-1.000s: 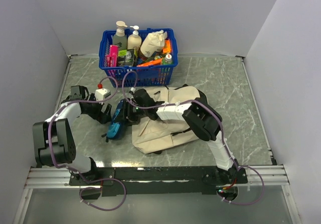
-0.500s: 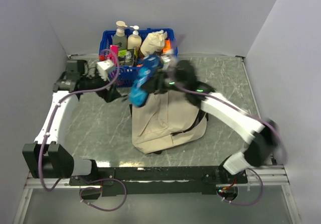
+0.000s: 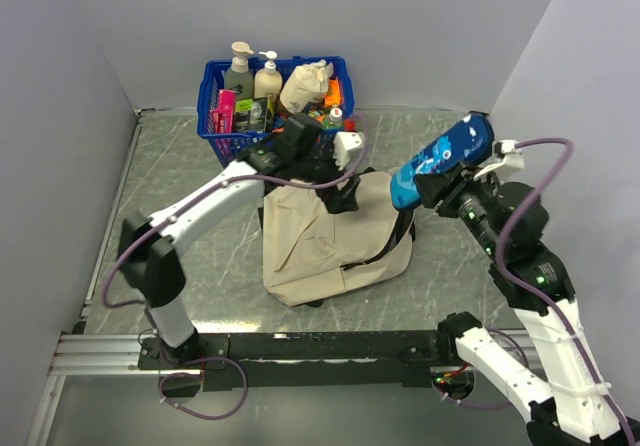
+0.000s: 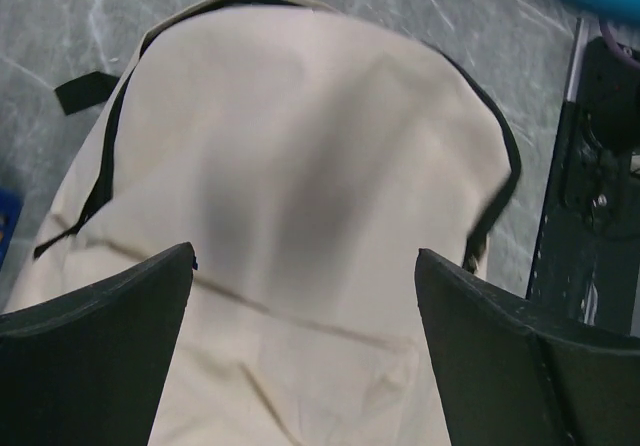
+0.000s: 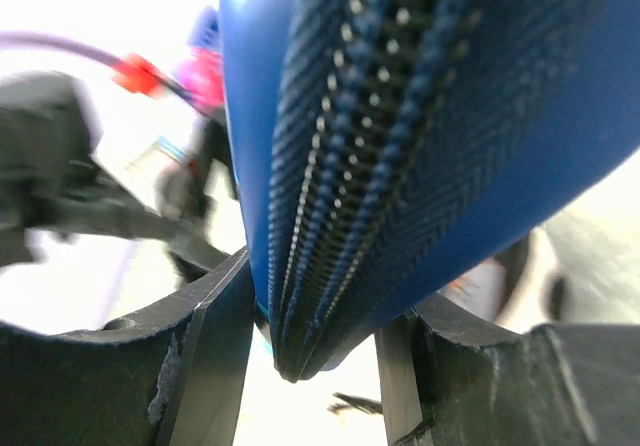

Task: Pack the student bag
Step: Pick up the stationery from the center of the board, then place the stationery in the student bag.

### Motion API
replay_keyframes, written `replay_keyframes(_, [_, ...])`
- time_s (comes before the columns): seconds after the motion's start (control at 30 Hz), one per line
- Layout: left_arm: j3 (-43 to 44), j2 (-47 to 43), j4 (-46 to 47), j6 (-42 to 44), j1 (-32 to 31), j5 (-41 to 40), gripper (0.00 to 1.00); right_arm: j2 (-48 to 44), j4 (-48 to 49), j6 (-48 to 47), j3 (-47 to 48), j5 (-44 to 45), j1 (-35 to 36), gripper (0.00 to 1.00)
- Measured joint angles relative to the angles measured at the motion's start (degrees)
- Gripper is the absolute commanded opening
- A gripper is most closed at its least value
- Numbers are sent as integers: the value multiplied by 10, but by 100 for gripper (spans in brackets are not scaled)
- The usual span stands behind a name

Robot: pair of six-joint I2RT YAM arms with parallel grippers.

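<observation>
Grey marbled table (image 3: 180,266) runs out from my bases, and the bag (image 3: 320,251) lies flat in the middle of it. It is soft beige cloth, creased and limp, with a black zipper edging its rounded end and a dark gap along its right side. Whether that mouth is open enough to load, I cannot tell. My left gripper (image 4: 304,254) hangs over the bag's far end, jaws spread wide, holding nothing. My right gripper (image 5: 315,306) is clamped on a blue pencil case (image 3: 440,161), raised in the air to the right of the bag. Beyond, the blue basket (image 3: 207,96) is crowded with bottles (image 3: 240,66) and packets (image 3: 222,111). I judge the packing barely begun: nothing I can see is in the bag yet.
</observation>
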Motion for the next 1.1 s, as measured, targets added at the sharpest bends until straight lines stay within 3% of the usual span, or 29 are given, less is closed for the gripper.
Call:
replay_keyframes(0.1, [32, 49, 16, -24, -17, -14, 96, 2, -34, -3, -42, 29, -23, 13])
replay_keyframes(0.27, [28, 56, 28, -45, -22, -19, 96, 13, -73, -8, -89, 55, -80, 12])
replay_keyframes(0.5, [2, 50, 34, -48, -21, -31, 96, 25, -49, -6, -142, 18, -144, 10])
replay_keyframes(0.77, [-23, 21, 30, -48, -13, -42, 96, 103, 35, 31, -184, -66, -143, 6])
replay_keyframes(1.1, [-33, 11, 25, -43, 3, -42, 96, 114, 80, 39, -183, -61, -110, 6])
